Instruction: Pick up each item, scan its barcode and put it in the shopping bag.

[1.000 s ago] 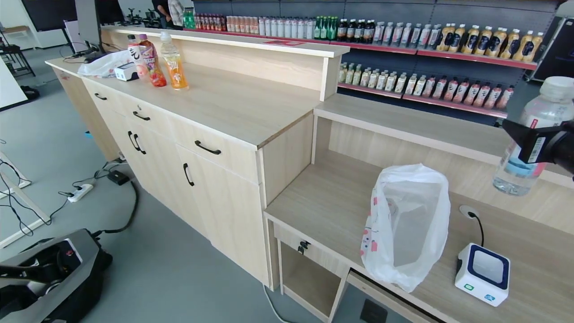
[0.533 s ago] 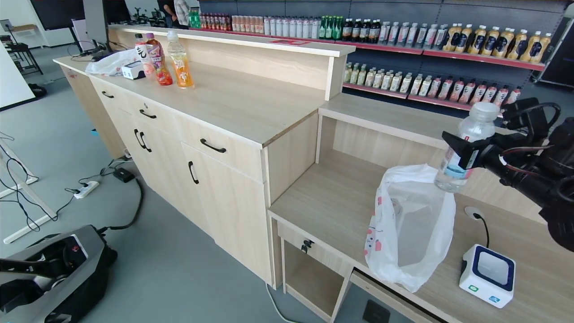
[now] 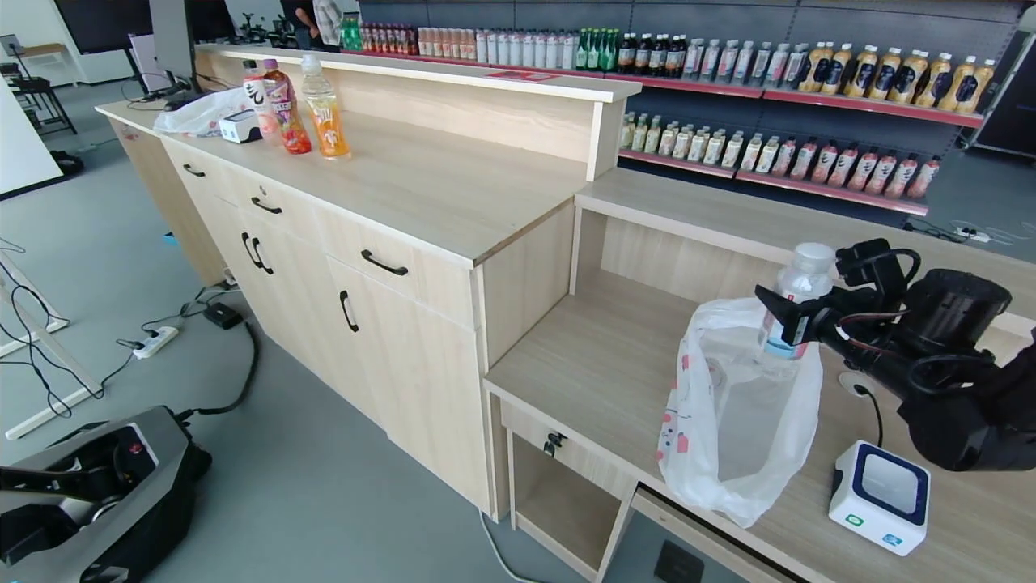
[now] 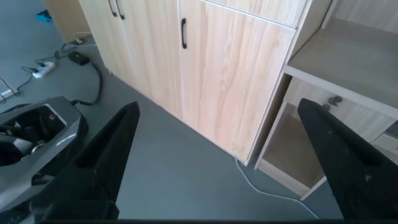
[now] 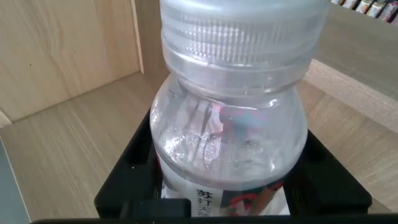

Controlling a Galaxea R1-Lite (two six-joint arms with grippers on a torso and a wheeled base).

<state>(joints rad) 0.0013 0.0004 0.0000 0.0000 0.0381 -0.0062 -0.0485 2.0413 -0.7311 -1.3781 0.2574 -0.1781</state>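
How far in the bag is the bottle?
Partly: the bottle, upright in the right gripper, has its base inside the shopping bag, cap above its rim.

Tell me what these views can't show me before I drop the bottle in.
- Bottle base, in or above the shopping bag: head view, the bag's rim overlaps it; right wrist view, the right gripper hides it.
- Bag contents: head view, blurred by the plastic.
- Bottle label: right wrist view, cut off by the frame edge.

Bright, perhaps daylit, soft shadows, head view edges bowed
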